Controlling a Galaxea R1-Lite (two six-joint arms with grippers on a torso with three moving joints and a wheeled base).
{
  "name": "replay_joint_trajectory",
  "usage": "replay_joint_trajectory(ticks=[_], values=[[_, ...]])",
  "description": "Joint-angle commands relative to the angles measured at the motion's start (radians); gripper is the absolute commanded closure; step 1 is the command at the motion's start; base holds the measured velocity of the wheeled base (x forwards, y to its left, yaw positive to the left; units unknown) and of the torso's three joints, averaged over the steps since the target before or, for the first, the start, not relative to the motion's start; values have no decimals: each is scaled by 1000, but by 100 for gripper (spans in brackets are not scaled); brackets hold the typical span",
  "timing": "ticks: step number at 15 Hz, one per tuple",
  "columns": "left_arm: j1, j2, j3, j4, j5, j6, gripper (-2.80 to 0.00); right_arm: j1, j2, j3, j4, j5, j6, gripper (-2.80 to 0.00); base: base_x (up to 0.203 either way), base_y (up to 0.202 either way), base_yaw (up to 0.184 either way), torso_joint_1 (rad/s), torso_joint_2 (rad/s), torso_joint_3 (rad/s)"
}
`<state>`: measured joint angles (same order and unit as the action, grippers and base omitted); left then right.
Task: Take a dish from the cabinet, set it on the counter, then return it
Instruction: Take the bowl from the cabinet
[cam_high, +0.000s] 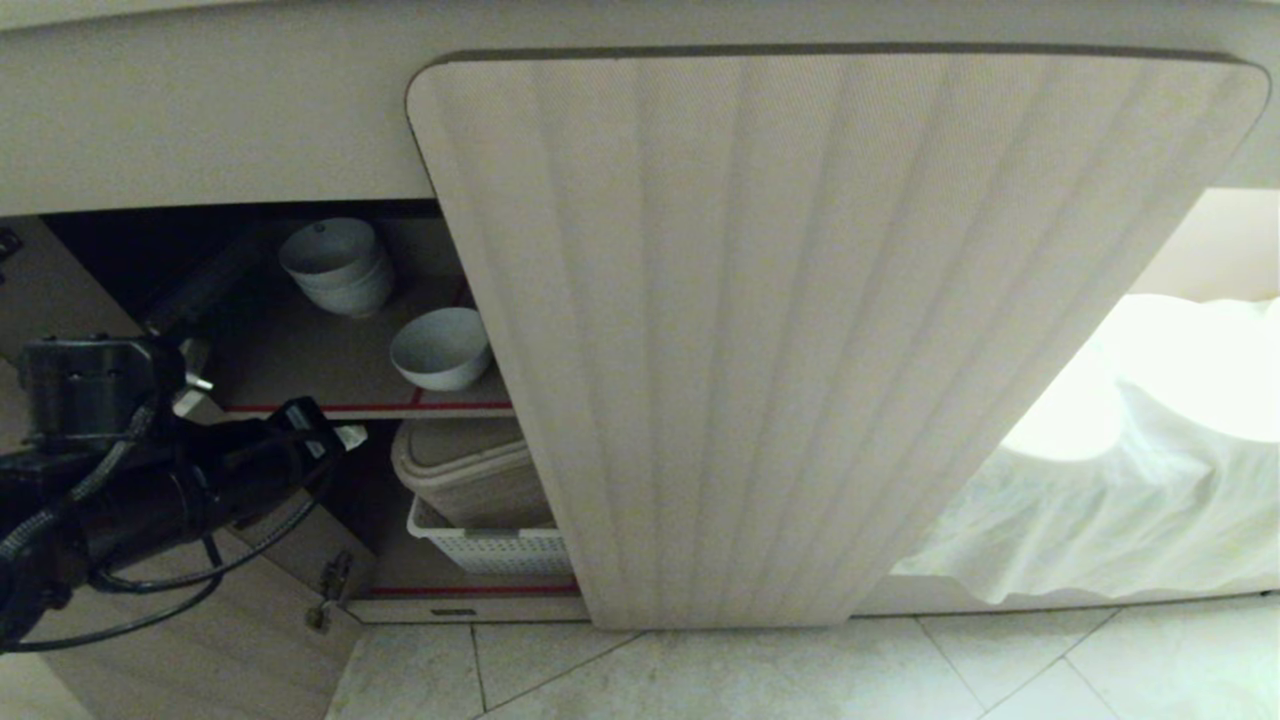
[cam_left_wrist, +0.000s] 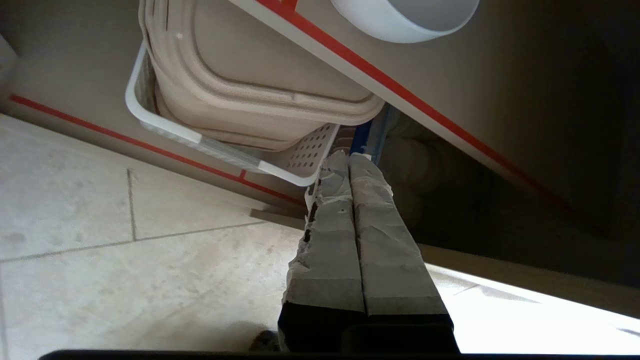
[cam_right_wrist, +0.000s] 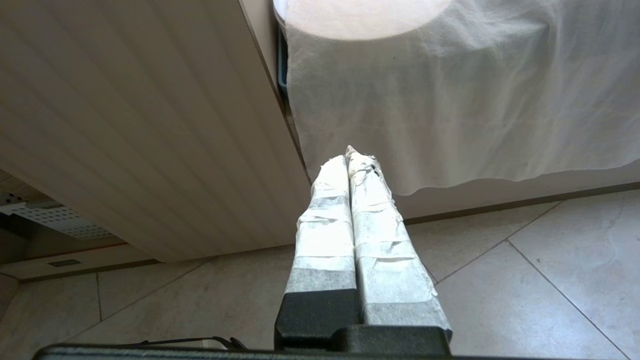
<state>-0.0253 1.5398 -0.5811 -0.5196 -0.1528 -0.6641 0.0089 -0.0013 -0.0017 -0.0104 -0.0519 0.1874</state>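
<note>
- The cabinet (cam_high: 840, 330) stands with its left side open; one ribbed door covers the middle, and a second door (cam_high: 200, 640) hangs swung out at lower left
- The dish (cam_high: 440, 347), a white bowl, sits upright on the upper shelf (cam_high: 330, 370) just behind its red front edge; nothing grips it; in the left wrist view its rim (cam_left_wrist: 405, 20) shows above that same edge
- A stack of white bowls (cam_high: 338, 265) stands farther back on the same shelf, apart from the dish
- Below the shelf, a white perforated basket (cam_high: 490, 545) holds a beige lidded container (cam_high: 470, 470)
- The left gripper (cam_high: 345, 435) is in the open doorway, just under the shelf edge and beside the container; its taped fingers (cam_left_wrist: 345, 220) are pressed together and hold nothing
- The right gripper (cam_right_wrist: 350, 160) hangs low over the tiled floor (cam_right_wrist: 525, 280), in front of the ribbed door's edge and a white cloth (cam_right_wrist: 450, 100); its fingers are likewise pressed together and empty
- The counter is hardly in view; only a beige band shows above the doors
</note>
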Motion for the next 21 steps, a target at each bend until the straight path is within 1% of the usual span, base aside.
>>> replay_joint_trajectory(ticks=[1, 4, 7, 11, 12, 21], values=[[-1, 6, -4, -9, -1, -16, 0, 0, 1, 0, 0, 0, 1, 0, 0, 0, 0, 0, 0, 0], [-1, 13, -33, -12, -1, -30, 0, 0, 1, 0, 0, 0, 1, 0, 0, 0, 0, 0, 0, 0], [0, 29, -73, -11, -2, -31, 0, 0, 1, 0, 0, 0, 1, 0, 0, 0, 0, 0, 0, 0], [1, 33, -82, -11, -2, -31, 0, 0, 1, 0, 0, 0, 1, 0, 0, 0, 0, 0, 0, 0], [1, 33, -80, -11, -1, -31, -280, 0, 1, 0, 0, 0, 1, 0, 0, 0, 0, 0, 0, 0], [12, 61, -83, -11, 0, -30, -280, 1, 1, 0, 0, 0, 1, 0, 0, 0, 0, 0, 0, 0]])
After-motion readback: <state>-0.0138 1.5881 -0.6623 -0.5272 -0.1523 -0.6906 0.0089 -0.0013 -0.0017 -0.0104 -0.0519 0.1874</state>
